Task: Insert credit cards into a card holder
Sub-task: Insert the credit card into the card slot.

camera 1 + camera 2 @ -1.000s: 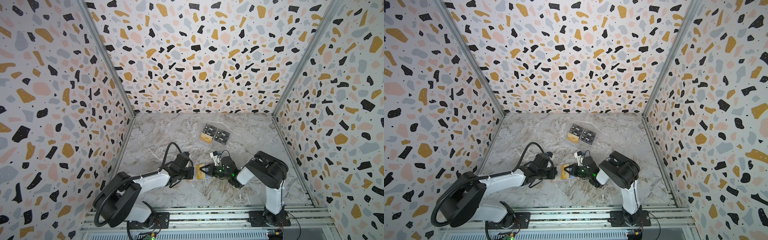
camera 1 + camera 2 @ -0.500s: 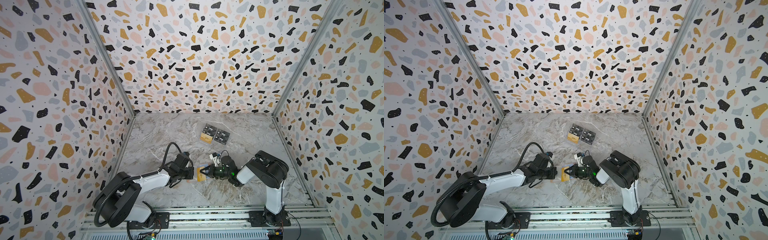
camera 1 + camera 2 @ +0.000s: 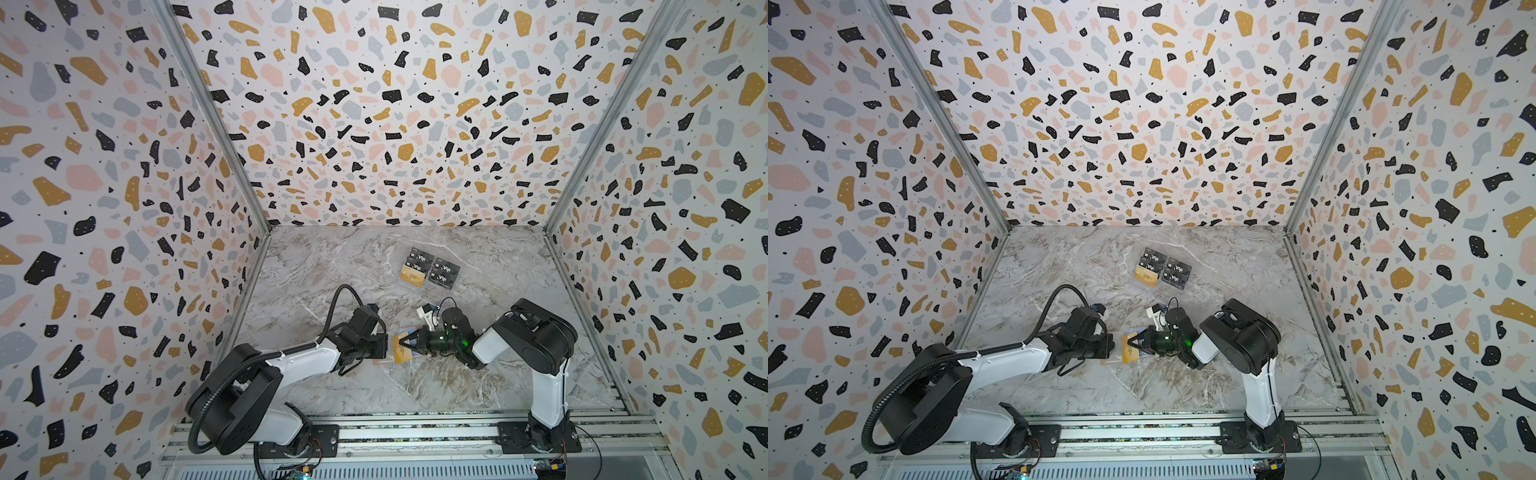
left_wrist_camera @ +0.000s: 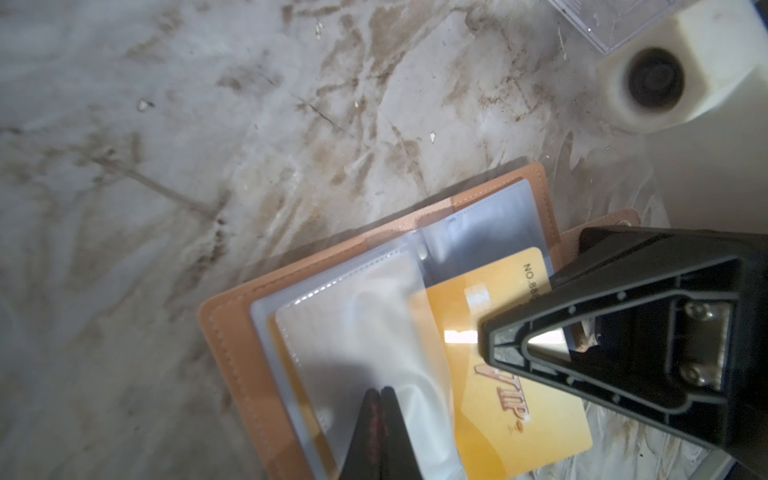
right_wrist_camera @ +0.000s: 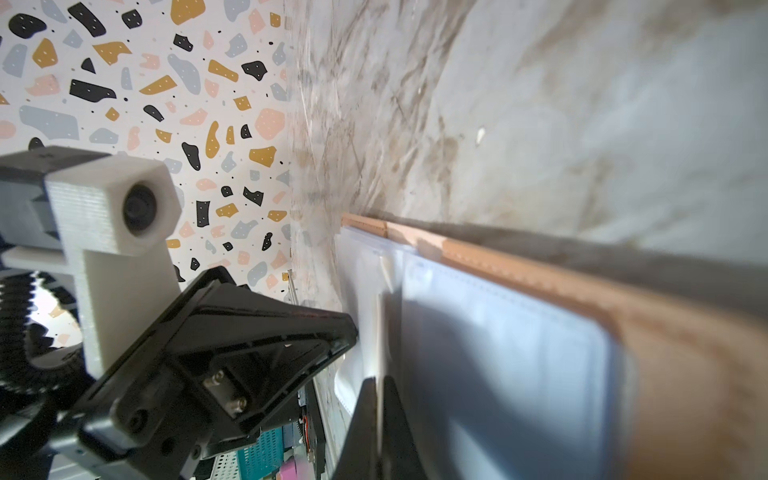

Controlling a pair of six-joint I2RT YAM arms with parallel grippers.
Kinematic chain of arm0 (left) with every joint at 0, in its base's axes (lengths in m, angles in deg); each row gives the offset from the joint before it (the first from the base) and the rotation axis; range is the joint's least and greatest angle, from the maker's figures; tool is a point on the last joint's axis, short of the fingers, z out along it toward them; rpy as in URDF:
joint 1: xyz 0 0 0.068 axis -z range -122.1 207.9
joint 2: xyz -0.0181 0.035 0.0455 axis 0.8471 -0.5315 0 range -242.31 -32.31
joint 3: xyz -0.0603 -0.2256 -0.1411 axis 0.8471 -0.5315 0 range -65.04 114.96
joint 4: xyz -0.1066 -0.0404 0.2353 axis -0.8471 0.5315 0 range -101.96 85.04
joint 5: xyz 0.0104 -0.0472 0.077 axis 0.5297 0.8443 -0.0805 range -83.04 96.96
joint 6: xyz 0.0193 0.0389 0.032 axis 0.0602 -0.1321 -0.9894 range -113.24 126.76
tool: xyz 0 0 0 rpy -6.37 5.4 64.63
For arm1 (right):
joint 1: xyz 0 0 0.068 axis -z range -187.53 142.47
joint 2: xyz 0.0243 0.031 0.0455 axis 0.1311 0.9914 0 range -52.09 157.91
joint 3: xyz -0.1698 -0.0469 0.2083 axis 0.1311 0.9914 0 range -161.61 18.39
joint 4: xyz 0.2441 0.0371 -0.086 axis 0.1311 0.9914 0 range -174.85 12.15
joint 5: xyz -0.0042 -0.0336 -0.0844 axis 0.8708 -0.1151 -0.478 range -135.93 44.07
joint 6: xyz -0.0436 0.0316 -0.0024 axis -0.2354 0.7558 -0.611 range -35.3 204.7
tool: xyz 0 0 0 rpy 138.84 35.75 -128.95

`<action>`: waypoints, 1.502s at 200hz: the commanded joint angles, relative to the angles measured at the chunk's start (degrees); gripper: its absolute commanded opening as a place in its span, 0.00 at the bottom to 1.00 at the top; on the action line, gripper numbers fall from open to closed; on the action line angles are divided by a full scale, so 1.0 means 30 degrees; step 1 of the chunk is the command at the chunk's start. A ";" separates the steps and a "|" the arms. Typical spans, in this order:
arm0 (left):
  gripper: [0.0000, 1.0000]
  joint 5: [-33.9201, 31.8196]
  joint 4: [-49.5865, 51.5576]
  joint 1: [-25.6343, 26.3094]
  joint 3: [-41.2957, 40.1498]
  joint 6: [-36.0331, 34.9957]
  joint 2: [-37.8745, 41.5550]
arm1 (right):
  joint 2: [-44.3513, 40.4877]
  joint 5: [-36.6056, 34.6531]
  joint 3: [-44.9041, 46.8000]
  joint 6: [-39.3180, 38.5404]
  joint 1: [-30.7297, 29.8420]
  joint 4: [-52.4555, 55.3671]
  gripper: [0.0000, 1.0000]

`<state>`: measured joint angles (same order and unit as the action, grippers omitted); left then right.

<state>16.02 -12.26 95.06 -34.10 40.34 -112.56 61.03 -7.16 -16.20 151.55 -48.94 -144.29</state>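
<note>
Left pincer point(image 4: 377, 392) is pinched fully together on a floppy, clear, bluish plastic sleeve point(image 4: 365, 328) of the card holder point(image 4: 232, 349), with the film caught between its two black fingertips. The holder is a flat, salmon-pink, leather-like booklet with stitched edges and rounded corners. It lies spread out on the grey-and-brown marbled desk point(image 4: 166, 158), near the front middle and between the two arms.

The right pincer point(image 5: 379, 384) is clamped just as tightly on a thin, stiff gold card point(image 4: 503, 399). In the right wrist view the card shows only as a pale line edge-on between the tips. In the left wrist view the card is glossy yellow with raised "VIP" lettering and a printed number. It lies slanted over the holder's right half, and its far end reaches under the lifted sleeve. Whether that end is actually inside a pocket is hard to make out through the glare on the plastic.

Well behind them on the desk, a clear tiered stand point(image 3: 430, 292) holds black cards point(image 3: 444, 275) marked "Vip" in white.
</note>
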 commanded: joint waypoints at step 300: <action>0.00 0.0313 0.0776 0.0062 -0.0148 -0.0501 0.0118 | -0.0684 -0.1364 -0.2807 -0.5704 -0.0128 0.5375 0.00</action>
<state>16.13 -11.58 95.06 -34.10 39.97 -112.34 60.85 -9.57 -23.22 138.22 -49.11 -132.31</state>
